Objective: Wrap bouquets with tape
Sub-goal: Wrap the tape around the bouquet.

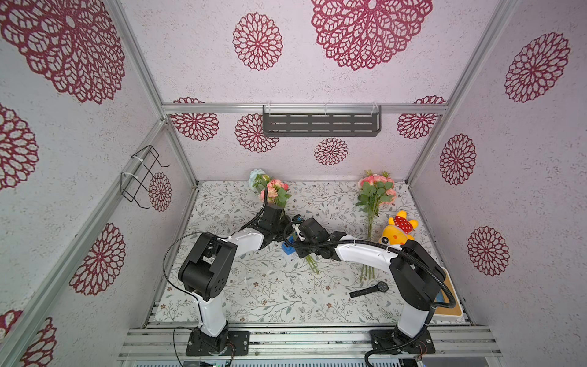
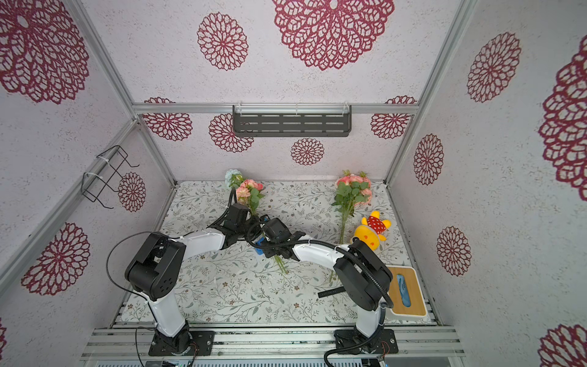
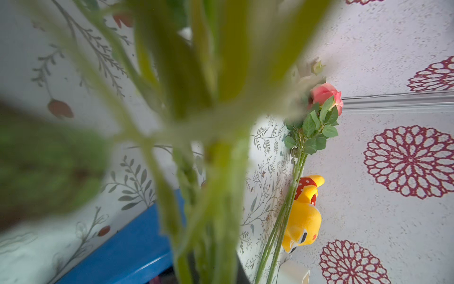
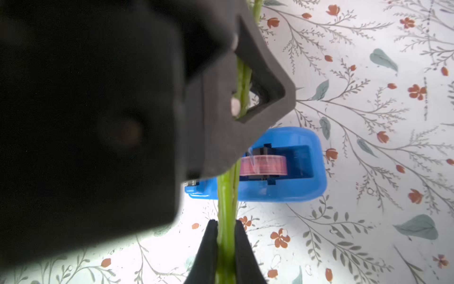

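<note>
Bouquet with the pale blue bloom (image 1: 273,190) is held mid-surface, its stems (image 4: 227,196) passing over the blue tape dispenser (image 4: 294,186). The right gripper (image 4: 226,222) and left gripper (image 4: 242,98) are both clamped tight on the stems. The other bouquet (image 1: 376,192) lies well apart.

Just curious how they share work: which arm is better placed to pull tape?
Probably right: the right claw sits beside the tape roll, though both claws are clamped on the bouquet stems.
</note>
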